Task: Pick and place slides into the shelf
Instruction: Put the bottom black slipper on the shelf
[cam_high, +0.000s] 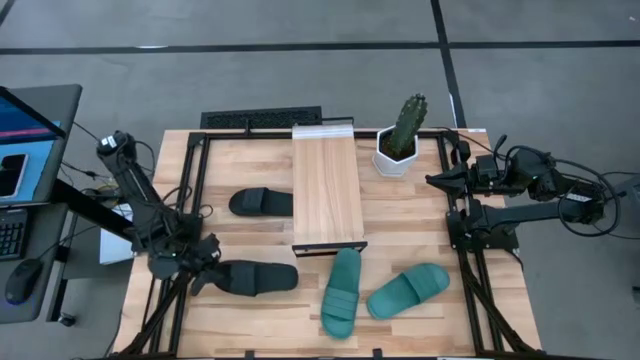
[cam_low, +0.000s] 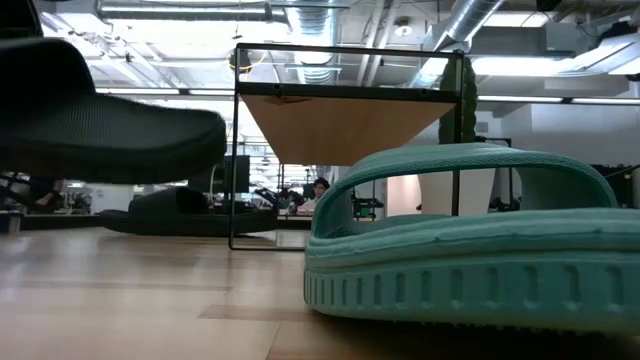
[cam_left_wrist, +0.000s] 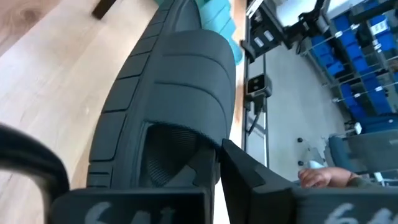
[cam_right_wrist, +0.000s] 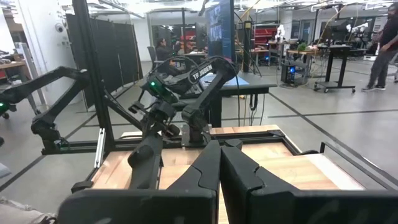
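A pale plank wooden table (cam_high: 250, 320) inside a black metal frame stands on grey floor; the low view shows ceiling ducts and lights behind. The narrow light-wood shelf (cam_high: 326, 190) sits upper centre, a potted green cactus (cam_high: 403, 135) to its right.

The left gripper (cam_high: 205, 272), lower left, is clamped on the toe end of a black rubber slide (cam_high: 255, 277), lifted clear of the table in the low view, long axis left-right. The right gripper (cam_high: 437, 180), fingers together and holding nothing, hangs at the right edge.

Another black slide (cam_high: 262, 201) lies left of the shelf. Two teal-green slides (cam_high: 341, 291) lie below it, one upright, one (cam_high: 408, 290) slanting.
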